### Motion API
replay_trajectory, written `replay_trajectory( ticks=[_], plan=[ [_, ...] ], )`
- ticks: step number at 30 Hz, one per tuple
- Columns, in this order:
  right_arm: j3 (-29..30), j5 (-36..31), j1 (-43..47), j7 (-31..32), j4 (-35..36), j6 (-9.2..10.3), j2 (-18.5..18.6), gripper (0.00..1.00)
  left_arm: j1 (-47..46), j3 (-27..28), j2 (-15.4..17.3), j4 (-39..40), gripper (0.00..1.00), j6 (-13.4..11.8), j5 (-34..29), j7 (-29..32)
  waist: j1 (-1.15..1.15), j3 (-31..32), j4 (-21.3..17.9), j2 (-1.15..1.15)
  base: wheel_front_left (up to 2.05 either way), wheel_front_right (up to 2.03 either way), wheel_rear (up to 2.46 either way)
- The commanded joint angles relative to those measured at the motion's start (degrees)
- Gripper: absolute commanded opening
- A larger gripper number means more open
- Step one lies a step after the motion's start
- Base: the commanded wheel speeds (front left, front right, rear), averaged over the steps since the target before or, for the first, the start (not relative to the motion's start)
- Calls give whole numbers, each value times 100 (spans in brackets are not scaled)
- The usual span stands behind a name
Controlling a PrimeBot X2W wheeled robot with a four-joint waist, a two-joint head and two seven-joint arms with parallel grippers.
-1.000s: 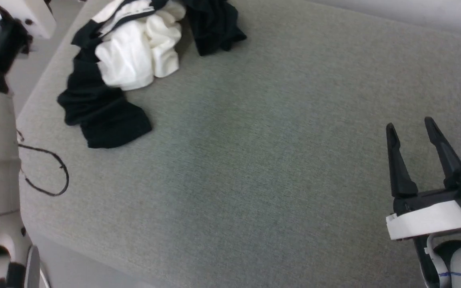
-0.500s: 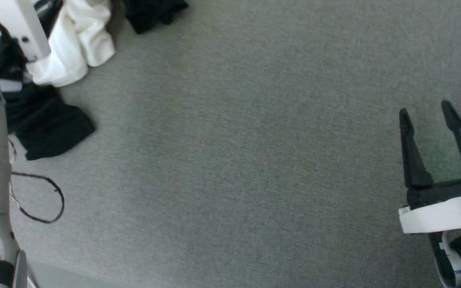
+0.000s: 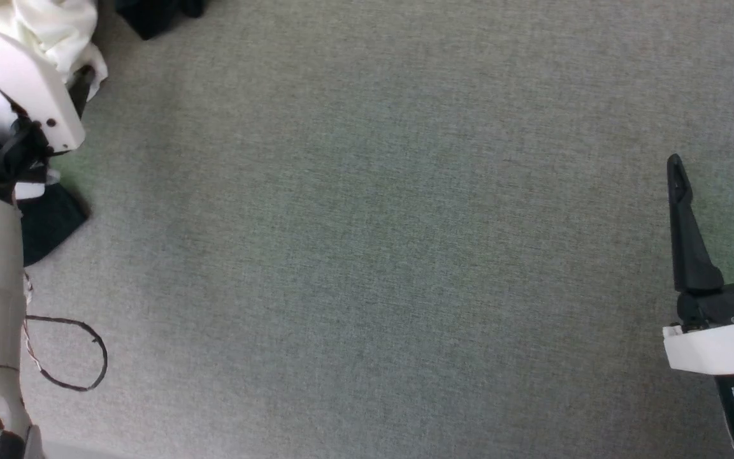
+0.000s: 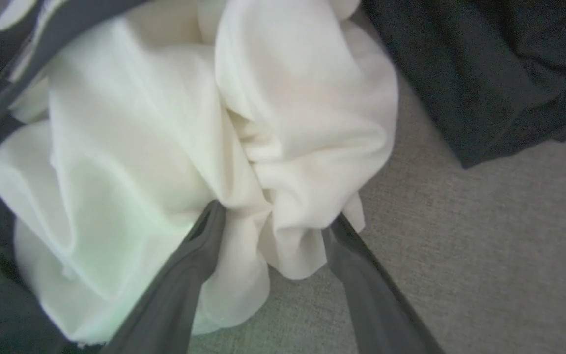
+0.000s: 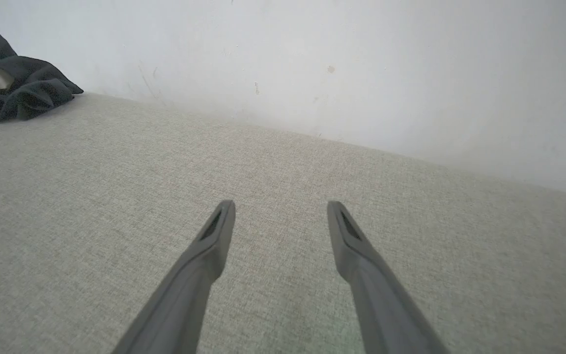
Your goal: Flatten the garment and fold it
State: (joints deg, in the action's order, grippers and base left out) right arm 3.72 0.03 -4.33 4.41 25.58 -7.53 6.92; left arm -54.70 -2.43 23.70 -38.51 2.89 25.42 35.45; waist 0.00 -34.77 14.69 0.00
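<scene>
We have the L gripper point(image 4: 275, 216) w/ its two fingers spread wide, tips pushed into the garment point(image 4: 165, 123). A thick white bunch sits between the tips and nothing is pinched yet. Black sleeve cloth lies beyond the tips to the upper right, more black past the left finger. The shirt is crumpled in a heap, not flat at all.

R gripper point(image 5: 280, 206) is also wide apart, holding nothing, over bare grey surface point(image 3: 367, 255). The garment point(image 5: 17, 93) is far off ahead-left of its tips, by the wall point(image 5: 361, 73).

Risks as we judge them:
- Closing here prob. grabs several layers at once, i.e. a wad, not a hem or shoulder. Lifting would then haul the whole heap and twist it more.
- Tips are buried in folds, so we can't tell which part of the body we'd be holding. A bad pick means bad spreading.
- The sleeves are tucked beside and under the white, so they may drag and knot.
- In the head view the garment point(image 3: 48, 25) is at the corner, partly behind the L arm, so checks are weak.
- The R gripper is too far away to pin or assist.
</scene>
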Motion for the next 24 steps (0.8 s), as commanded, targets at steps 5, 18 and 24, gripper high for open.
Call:
replay_trajectory(
  ticks=[5,18,24],
  plan=[
    [70,18,-52,31,106,4,30,100,144,-65,92,-212,0,33,-101,-385,0,50,-42,0,0,0,0],
    [-29,153,-29,-326,-440,4,-188,100,-79,-133,604,-196,0,221,-205,-870,0,1157,-222,0,0,0,0],
    [-22,307,136,-635,-897,4,-336,100,-411,-164,737,257,0,309,-125,-902,0,1928,-342,0,0,0,0]
  ],
)
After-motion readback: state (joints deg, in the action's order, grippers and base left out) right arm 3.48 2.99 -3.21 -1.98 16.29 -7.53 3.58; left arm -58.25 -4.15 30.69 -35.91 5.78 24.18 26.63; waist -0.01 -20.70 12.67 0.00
